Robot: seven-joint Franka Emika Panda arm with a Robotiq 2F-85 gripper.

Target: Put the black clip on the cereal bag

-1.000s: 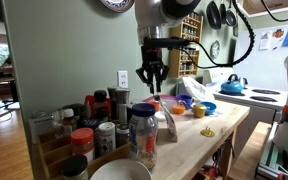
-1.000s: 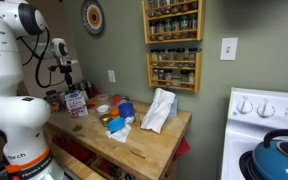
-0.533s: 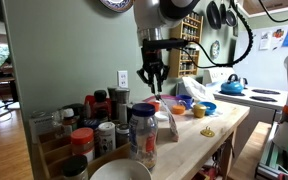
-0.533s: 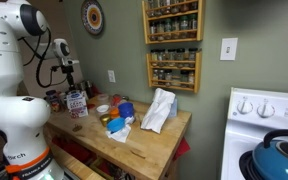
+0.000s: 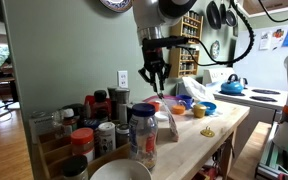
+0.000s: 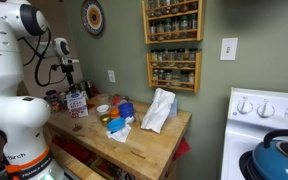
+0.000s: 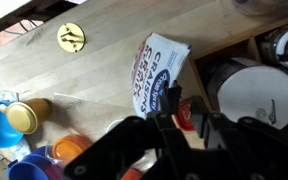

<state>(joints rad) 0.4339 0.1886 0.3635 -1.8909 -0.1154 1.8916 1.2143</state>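
Observation:
My gripper hangs in the air above the wooden counter, over the clutter of jars. In the wrist view its fingers are drawn together, and a small dark piece, the black clip, sticks out at the fingertips. Straight below it stands a Craisins bag with a blue and white label. The cereal bag is this one; a crumpled whitish bag stands at the stove end of the counter, well away from the gripper. The wrist view does not show the whitish bag.
Jars and bottles crowd one end of the counter beside a white bowl. Blue and yellow cups and a small yellow item lie on the wood. A spice rack hangs on the wall. A stove with a blue kettle adjoins the counter.

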